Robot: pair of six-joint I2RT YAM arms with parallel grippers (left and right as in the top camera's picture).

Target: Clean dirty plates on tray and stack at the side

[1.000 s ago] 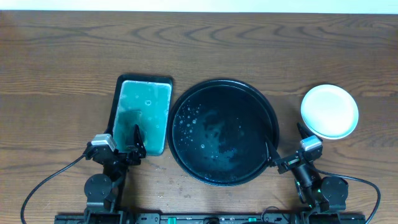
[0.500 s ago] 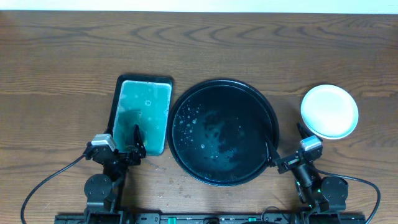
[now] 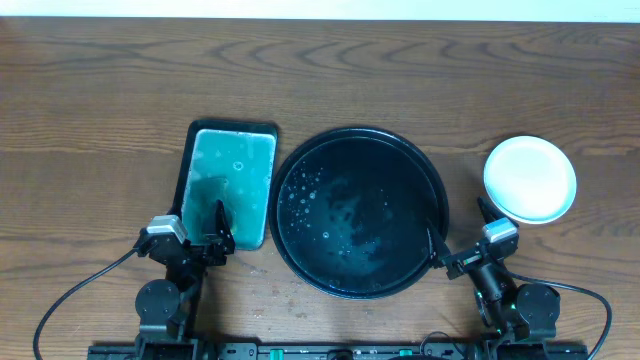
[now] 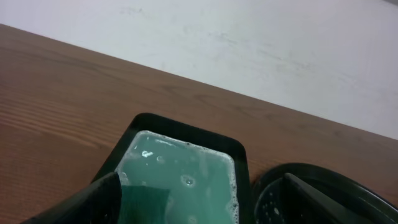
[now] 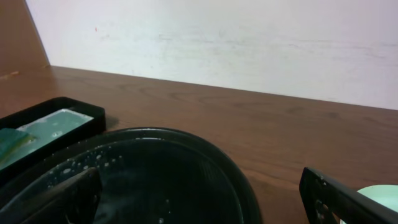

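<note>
The white plates point(image 3: 530, 180) sit stacked on the table to the right of the round black tray point(image 3: 362, 131); I cannot tell how many. A pale edge of them shows in the right wrist view point(image 5: 380, 193). The tray holds no plates, only water drops and suds. Its rim shows in the right wrist view point(image 5: 186, 134) and the left wrist view point(image 4: 323, 172). My left gripper point(image 3: 205, 236) point(image 4: 205, 204) is open and empty at the near end of the rectangular tray. My right gripper point(image 3: 460, 228) point(image 5: 202, 205) is open and empty at the round tray's near right rim.
A smaller rectangular black tray point(image 3: 192, 140) point(image 4: 186, 127) of teal soapy water lies left of the round tray. A darker green sponge point(image 3: 207, 192) point(image 4: 147, 200) lies in its near end. Bare wooden table surrounds everything; a pale wall runs behind it.
</note>
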